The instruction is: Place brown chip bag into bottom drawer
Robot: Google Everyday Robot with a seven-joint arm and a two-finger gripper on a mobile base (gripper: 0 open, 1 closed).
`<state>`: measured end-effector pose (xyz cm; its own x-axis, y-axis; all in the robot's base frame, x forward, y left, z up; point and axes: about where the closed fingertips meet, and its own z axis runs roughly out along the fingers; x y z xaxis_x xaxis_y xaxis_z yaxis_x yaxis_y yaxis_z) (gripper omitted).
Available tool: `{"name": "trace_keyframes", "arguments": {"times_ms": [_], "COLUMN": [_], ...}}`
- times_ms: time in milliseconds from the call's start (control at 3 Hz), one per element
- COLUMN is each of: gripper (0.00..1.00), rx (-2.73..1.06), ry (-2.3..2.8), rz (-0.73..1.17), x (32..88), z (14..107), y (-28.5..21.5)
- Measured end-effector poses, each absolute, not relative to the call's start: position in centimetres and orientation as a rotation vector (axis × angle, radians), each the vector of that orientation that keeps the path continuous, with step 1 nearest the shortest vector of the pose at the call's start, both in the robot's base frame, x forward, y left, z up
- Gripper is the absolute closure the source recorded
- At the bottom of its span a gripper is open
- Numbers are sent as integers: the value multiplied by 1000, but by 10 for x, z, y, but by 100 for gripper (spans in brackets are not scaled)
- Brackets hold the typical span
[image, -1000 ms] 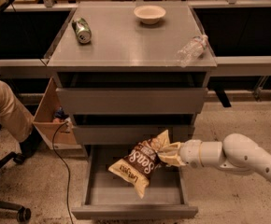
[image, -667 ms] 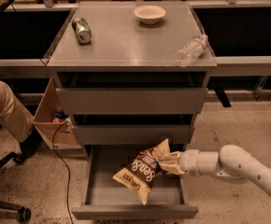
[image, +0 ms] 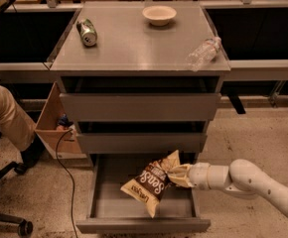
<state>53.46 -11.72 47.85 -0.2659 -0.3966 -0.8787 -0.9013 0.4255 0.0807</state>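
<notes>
Dim, warm overhead light.
The table [image: 134, 48] glares softly (drawer recesses [image: 139, 85] black); the end effector [image: 178, 175], clasping the brown chip bag [image: 149, 185] over the bottom drawer [image: 144, 225], catches light.

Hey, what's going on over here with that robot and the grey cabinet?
The robot's pincer, reaching in from the right, is shut on the upper end of a crinkly dark-brown chip bag. The bag hangs tilted over the open grey bottom drawer and is not yet released. I can't tell whether its lower tip touches the drawer floor.
</notes>
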Motion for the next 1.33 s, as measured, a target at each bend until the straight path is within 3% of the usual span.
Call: {"name": "trace_keyframes", "arguments": {"times_ms": [1333], "gripper": [100], "rx": [-810], "ry": [2011], "rz": [645], "x": [583], "z": [277], "y": [-156]}}
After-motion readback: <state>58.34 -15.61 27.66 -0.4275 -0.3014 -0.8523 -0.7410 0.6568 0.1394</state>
